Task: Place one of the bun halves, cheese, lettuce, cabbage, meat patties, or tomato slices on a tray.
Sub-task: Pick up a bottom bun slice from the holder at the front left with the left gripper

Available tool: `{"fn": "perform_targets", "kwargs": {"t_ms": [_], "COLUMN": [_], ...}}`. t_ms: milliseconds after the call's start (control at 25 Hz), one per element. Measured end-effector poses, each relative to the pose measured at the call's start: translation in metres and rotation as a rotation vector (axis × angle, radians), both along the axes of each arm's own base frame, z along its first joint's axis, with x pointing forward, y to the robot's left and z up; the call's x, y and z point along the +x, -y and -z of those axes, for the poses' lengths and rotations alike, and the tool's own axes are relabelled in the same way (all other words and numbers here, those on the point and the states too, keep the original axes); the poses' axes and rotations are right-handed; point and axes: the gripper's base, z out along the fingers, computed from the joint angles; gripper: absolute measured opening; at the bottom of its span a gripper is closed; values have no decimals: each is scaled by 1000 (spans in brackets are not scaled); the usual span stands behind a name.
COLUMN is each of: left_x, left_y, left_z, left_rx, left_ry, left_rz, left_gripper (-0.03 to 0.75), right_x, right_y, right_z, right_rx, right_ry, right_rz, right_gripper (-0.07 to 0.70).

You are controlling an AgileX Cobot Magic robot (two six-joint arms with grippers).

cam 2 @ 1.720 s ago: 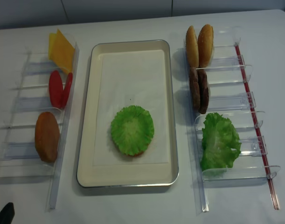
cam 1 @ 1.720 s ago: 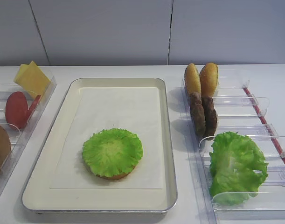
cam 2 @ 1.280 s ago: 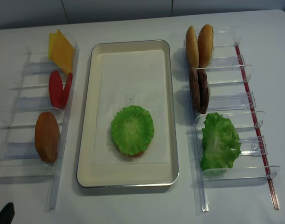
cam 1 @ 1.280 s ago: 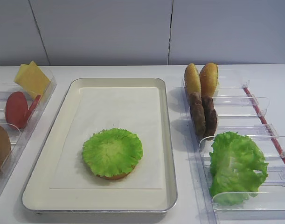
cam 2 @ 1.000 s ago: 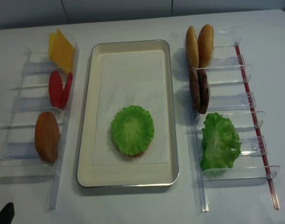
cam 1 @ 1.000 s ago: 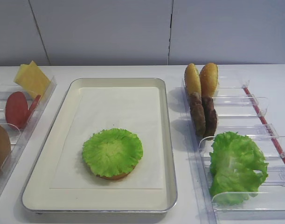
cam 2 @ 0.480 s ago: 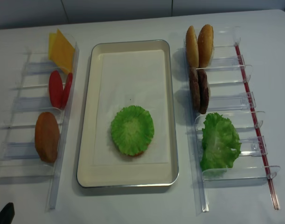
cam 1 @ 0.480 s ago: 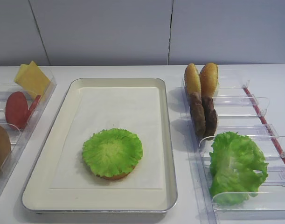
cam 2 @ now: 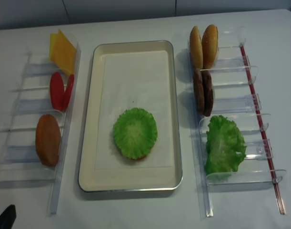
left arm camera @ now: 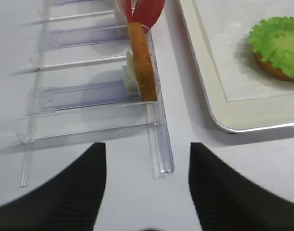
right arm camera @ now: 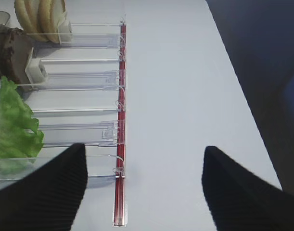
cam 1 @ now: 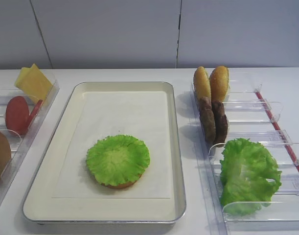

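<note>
Tray (cam 1: 176,147): 1 round lettuce leaf (cam 1: 118,159) covers what appears to be 1 bun half. Left gripper (left arm camera: 143,192) and right gripper (right arm camera: 142,187): the left part open, the right open, both, grasping nothing.

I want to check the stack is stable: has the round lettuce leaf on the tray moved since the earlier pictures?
No. The round lettuce leaf lies at the same spot on the tray, the same way off its near rim as before.

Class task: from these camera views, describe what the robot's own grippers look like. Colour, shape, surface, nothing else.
Little shows. In each wrist view only two fingertips appear at the bottom edge: the left gripper and right gripper both have broad, matte black fingers with finely ribbed surfaces and rounded tips. No cables, markings or arm links are visible. A small black shape sits in one overhead view's lower-left corner.
</note>
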Motion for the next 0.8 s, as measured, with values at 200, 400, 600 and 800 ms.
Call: {"fn": "perform_targets", "kwargs": {"t_ms": [200, 400, 600, 800], "left_x": [23, 65, 117, 159], "left_y": [1, 7, 17, 20], "left_z": [-27, -48, -53, -52], "left_rx": [27, 7, -43, -47], "left_ry": [-65, -185, -291, -329], "left_rz": [20, 55, 127, 135], "left_gripper": [394, 394, 394, 394], "right_x": [0, 0, 0, 0], "right_y": [0, 0, 0, 0], "right_z": [0, 0, 0, 0], "right_rx": [0, 0, 0, 0], "right_ry": [0, 0, 0, 0], "right_rz": [0, 0, 0, 0], "right_gripper": [524, 524, 524, 524]}}
